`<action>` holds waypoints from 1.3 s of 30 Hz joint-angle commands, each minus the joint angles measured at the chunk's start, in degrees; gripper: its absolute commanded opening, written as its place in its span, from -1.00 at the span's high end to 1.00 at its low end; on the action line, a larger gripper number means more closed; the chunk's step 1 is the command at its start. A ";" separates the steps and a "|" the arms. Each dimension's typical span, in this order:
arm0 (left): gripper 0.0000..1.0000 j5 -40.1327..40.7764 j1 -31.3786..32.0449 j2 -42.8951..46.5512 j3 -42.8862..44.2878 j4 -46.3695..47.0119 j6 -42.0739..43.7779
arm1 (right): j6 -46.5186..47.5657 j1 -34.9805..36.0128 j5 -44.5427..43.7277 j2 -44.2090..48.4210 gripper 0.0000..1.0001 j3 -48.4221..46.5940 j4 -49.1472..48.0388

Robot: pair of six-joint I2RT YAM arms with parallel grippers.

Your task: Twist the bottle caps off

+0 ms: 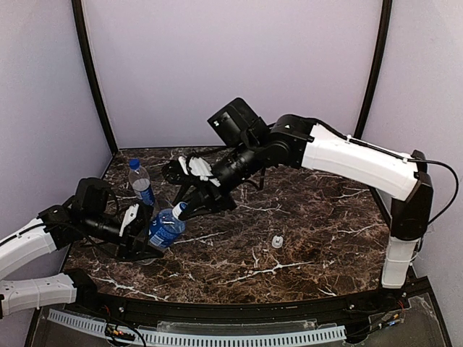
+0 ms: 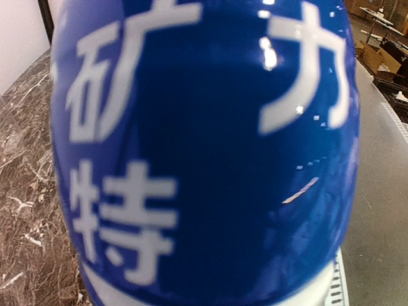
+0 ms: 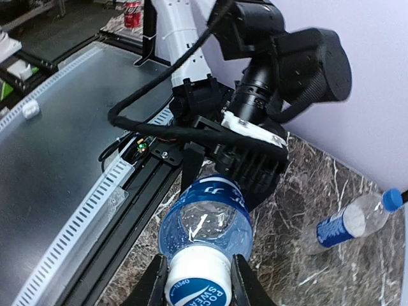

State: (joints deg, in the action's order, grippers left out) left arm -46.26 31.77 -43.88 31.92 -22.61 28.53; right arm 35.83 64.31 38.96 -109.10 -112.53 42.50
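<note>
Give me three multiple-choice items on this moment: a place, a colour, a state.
1. Where is the loose white cap?
A) touching the standing bottle
B) on the table, right of the held bottle
C) under the right claw

2. What colour is the cap on the standing bottle?
A) red
B) green
C) blue

3. What is the right claw doing?
A) gripping the cap on the held bottle
B) hanging open, clear of everything
C) holding the standing bottle

Key: 1 B, it lies alone on the table. 2 C, blue shows at the bottle's top. 3 A, its fingers press both sides of that cap.
</note>
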 commanded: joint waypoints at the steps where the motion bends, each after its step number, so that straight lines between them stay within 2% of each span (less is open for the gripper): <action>1: 0.21 -7.52 -0.67 0.08 2.78 -1.29 -0.33 | 24.09 3.29 -5.38 0.41 1.00 -1.36 11.88; 5: 0.21 -7.14 -0.68 0.14 2.93 -1.58 -0.20 | 31.63 4.49 -17.45 1.27 1.00 -0.10 11.52; 8: 0.20 -6.76 -0.71 0.40 2.78 -1.77 0.06 | 33.78 4.55 -23.23 2.82 1.00 1.99 8.36; 9: 0.21 -6.71 -0.69 0.49 2.66 -1.70 0.14 | 34.15 4.59 -24.72 3.80 0.93 3.60 6.25; 13: 0.21 -5.62 -0.73 0.63 2.37 -0.97 -0.14 | 31.20 4.44 -25.30 8.16 -0.04 9.73 -3.24; 16: 0.21 -2.42 -0.67 0.76 2.04 0.52 -1.27 | 22.62 4.06 -22.91 10.57 -0.39 10.57 -7.29; 18: 0.20 0.98 -0.71 0.92 1.53 2.53 -2.12 | 13.08 3.46 -22.90 11.76 -0.91 10.77 -10.30; 19: 0.20 2.22 -0.68 1.01 1.05 3.52 -2.90 | 8.47 3.03 -23.03 12.33 -0.96 10.90 -11.68; 23: 0.21 12.52 -0.66 1.24 -0.67 10.81 -5.47 | -15.35 -0.13 -22.05 12.28 -0.97 9.52 -15.32; 26: 0.20 22.64 -0.66 1.07 -1.71 16.90 -7.32 | -35.88 -3.81 -20.97 8.60 -0.97 4.71 -11.46; 29: 0.21 28.87 -0.66 0.36 -2.05 20.06 -8.12 | -50.46 -6.02 -19.40 4.27 -0.73 -0.04 -5.87; 33: 0.20 29.13 -0.58 -0.41 -2.46 21.39 -7.84 | -58.44 -5.89 -17.96 1.50 -0.58 -2.80 -5.95; 39: 0.19 28.78 -0.57 -0.38 -3.28 21.72 -8.70 | -60.40 -5.35 -16.24 -1.07 -0.50 -4.70 -8.52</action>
State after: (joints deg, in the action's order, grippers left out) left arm -18.87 31.35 -44.29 29.89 -3.01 21.10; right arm -18.52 58.17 20.03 -109.16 -114.63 35.68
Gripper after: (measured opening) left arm 0.476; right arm 0.761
